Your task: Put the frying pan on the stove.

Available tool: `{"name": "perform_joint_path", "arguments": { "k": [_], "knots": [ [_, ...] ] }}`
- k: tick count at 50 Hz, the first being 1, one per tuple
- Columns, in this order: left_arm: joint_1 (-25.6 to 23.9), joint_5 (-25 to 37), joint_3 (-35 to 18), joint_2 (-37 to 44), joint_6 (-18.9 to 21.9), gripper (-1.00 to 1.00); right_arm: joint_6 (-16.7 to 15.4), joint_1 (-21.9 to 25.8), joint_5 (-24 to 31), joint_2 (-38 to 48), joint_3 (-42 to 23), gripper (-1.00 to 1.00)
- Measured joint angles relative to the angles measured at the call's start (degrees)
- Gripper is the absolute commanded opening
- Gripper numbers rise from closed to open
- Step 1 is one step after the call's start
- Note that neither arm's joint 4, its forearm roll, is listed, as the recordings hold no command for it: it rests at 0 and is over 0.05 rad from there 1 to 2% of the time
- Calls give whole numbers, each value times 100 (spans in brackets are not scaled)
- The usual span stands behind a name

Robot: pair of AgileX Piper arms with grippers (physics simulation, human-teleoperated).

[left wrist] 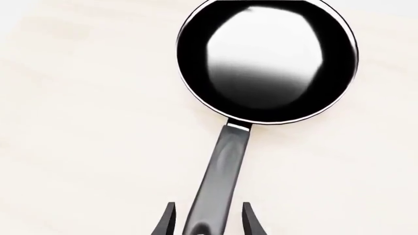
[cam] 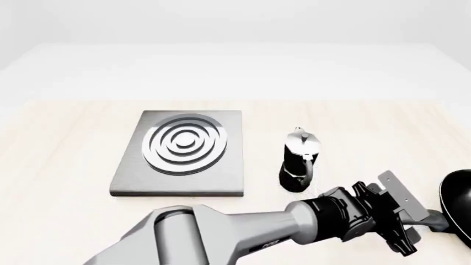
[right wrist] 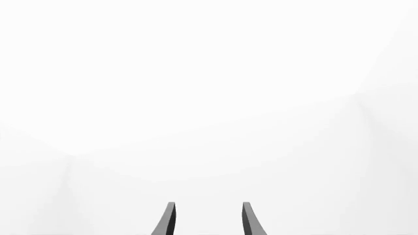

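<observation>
The front view's right edge cuts off most of the frying pan (cam: 460, 199); the left end effector (left wrist: 207, 220) hides its handle's looped end.

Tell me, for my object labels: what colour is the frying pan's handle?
Dark grey, with a glossy sheen; the frying pan handle shows best in the left wrist view.

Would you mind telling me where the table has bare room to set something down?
Free: the wood left of the stove, the strip between the stove and the moka pot, and the far band behind both. Crowded: the near right, where the left pincer straddles the frying pan handle.
</observation>
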Motion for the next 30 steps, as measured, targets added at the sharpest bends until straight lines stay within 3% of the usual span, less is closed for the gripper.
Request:
{"name": "perform_joint_path", "arguments": {
  "k": [9,10,30],
  "knots": [
    [-4,38,-59,50,8,100,-10,23,-279,0,279,100],
    [-5,35,-54,48,10,-100,-12,27,-303,0,303,100],
    [-68,-129,221,-79,30,-100,-82,117,-345,0,341,100]
  ]
}}
